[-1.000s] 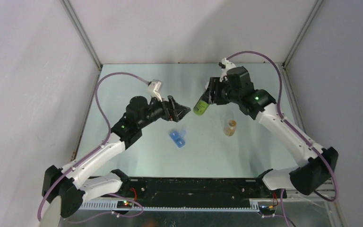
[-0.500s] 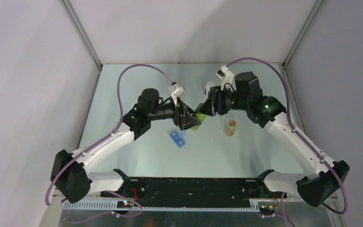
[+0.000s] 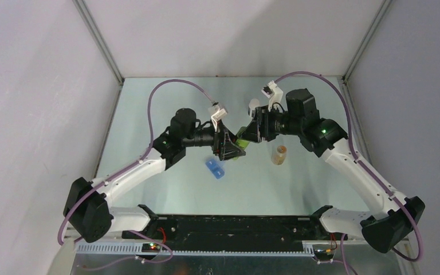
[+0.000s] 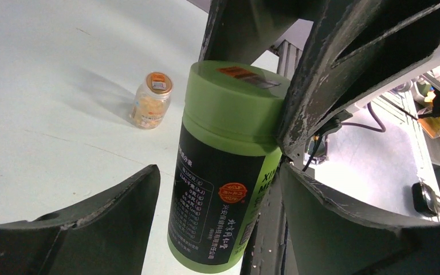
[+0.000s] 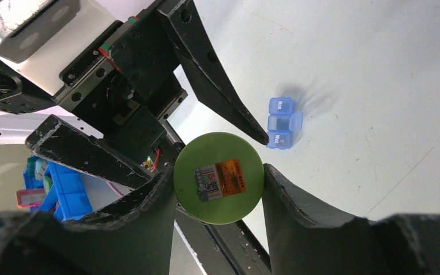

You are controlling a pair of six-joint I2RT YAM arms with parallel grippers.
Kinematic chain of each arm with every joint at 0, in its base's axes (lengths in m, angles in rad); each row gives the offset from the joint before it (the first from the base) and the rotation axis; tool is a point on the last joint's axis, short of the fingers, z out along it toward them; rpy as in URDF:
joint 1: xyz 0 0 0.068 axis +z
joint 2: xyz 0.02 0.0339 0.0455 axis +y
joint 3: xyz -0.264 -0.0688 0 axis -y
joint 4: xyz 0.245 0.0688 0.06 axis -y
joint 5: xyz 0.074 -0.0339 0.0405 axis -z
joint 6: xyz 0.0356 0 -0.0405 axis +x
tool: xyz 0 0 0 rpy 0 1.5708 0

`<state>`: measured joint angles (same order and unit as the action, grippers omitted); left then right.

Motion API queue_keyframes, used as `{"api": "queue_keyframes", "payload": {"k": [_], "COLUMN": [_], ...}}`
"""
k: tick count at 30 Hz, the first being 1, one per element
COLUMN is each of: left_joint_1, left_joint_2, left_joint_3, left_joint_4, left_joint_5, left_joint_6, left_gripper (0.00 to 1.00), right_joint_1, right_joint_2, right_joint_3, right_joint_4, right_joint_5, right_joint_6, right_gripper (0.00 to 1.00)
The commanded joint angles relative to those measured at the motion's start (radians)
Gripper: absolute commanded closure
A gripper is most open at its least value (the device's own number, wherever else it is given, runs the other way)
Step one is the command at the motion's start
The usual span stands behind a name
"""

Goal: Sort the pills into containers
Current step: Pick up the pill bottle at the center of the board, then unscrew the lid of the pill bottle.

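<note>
A green pill bottle [image 3: 239,143] with a black label hangs tilted above the table's middle. My right gripper [image 3: 246,134] is shut on its green lid [image 5: 219,177], one finger on each side. My left gripper [image 3: 232,150] stands open around the bottle's body [image 4: 223,189]. Its right finger lies against the label, and a gap shows at its left finger [image 4: 120,212]. A small clear bottle of orange pills [image 3: 279,154] stands upright on the table to the right. A blue weekly pill organiser [image 3: 216,168] lies below the grippers, and the right wrist view shows its day-labelled compartments [image 5: 281,123].
White walls with metal posts close the table on three sides. The black base rail [image 3: 235,226] runs along the near edge. Blue bins [image 5: 51,195] sit off the table, behind the left arm in the right wrist view.
My left arm has swung right and brought its gripper around the green bottle, with the jaws narrowing. My right arm has moved the bottle a little toward it, still holding the lid.
</note>
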<state>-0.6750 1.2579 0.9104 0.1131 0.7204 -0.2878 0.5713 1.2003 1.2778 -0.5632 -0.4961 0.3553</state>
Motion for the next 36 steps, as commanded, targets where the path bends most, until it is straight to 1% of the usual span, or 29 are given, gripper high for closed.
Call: {"api": "queue_keyframes", "payload": {"k": [1,3,7,9,10,11,12,13,14,17,18,19,20,21,22,23,25,27,30,32,34,35,36], "left_joint_1": [-0.012,-0.014,-0.014,-0.015,-0.015,-0.016,-0.016,-0.017,-0.018,-0.022,-0.022,-0.024,-0.025,-0.026,-0.027,-0.026,-0.029,-0.029,-0.028,-0.028,-0.028,-0.028,-0.029], "left_joint_2": [-0.006,-0.012,-0.024,-0.031,-0.033,-0.036,-0.038,-0.041,-0.042,-0.046,-0.047,-0.049,-0.051,-0.052,-0.055,-0.057,-0.062,-0.066,-0.066,-0.067,-0.069,-0.07,-0.069], "left_joint_3": [-0.007,-0.014,-0.021,-0.025,-0.025,-0.026,-0.028,-0.03,-0.031,-0.03,-0.028,-0.027,-0.025,-0.024,-0.023,-0.024,-0.027,-0.028,-0.028,-0.027,-0.028,-0.027,-0.027], "left_joint_4": [0.023,0.019,0.028,0.032,0.033,0.034,0.033,0.035,0.036,0.037,0.036,0.039,0.039,0.041,0.042,0.042,0.042,0.043,0.044,0.046,0.048,0.049,0.049], "left_joint_5": [0.026,0.021,0.015,0.015,0.016,0.02,0.023,0.03,0.034,0.043,0.048,0.049,0.05,0.05,0.047,0.043,0.028,0.016,0.005,-0.001,-0.006,-0.009,-0.013], "left_joint_6": [0.015,0.018,0.023,0.028,0.033,0.036,0.043,0.046,0.052,0.059,0.06,0.061,0.06,0.06,0.06,0.061,0.062,0.061,0.059,0.056,0.054,0.052,0.051], "left_gripper": [0.18,0.19,0.27,0.37,0.4,0.45,0.48,0.53,0.56,0.7,0.72,0.78,0.81,0.88,0.91,0.98,1.0,1.0,1.0,1.0,1.0,1.0,1.0], "right_joint_1": [-0.009,-0.013,-0.021,-0.024,-0.027,-0.027,-0.028,-0.028,-0.029,-0.028,-0.03,-0.03,-0.03,-0.031,-0.03,-0.03,-0.031,-0.03,-0.028,-0.024,-0.02,-0.019,-0.018], "right_joint_2": [-0.041,-0.045,-0.048,-0.049,-0.05,-0.05,-0.049,-0.049,-0.048,-0.042,-0.038,-0.037,-0.035,-0.04,-0.046,-0.06,-0.077,-0.086,-0.093,-0.099,-0.099,-0.098,-0.098], "right_joint_3": [-0.007,-0.01,-0.01,-0.011,-0.011,-0.011,-0.011,-0.011,-0.011,-0.011,-0.011,-0.011,-0.012,-0.023,-0.032,-0.055,-0.083,-0.103,-0.132,-0.146,-0.149,-0.149,-0.15], "right_joint_4": [0.082,0.084,0.084,0.084,0.084,0.083,0.083,0.082,0.082,0.078,0.073,0.071,0.072,0.079,0.104,0.122,0.169,0.207,0.256,0.281,0.293,0.297,0.301], "right_joint_5": [-0.043,-0.05,-0.065,-0.074,-0.083,-0.087,-0.094,-0.096,-0.1,-0.1,-0.097,-0.085,-0.077,-0.057,-0.044,-0.021,0.019,0.042,0.07,0.077,0.076,0.073,0.059], "right_joint_6": [0.012,0.017,0.02,0.021,0.022,0.022,0.022,0.023,0.024,0.03,0.031,0.038,0.042,0.052,0.058,0.075,0.114,0.157,0.225,0.251,0.265,0.269,0.27], "right_gripper": [0.65,0.65,0.65,0.64,0.63,0.63,0.62,0.62,0.61,0.59,0.57,0.55,0.5,0.4,0.36,0.3,0.23,0.2,0.19,0.2,0.24,0.28,0.31]}}
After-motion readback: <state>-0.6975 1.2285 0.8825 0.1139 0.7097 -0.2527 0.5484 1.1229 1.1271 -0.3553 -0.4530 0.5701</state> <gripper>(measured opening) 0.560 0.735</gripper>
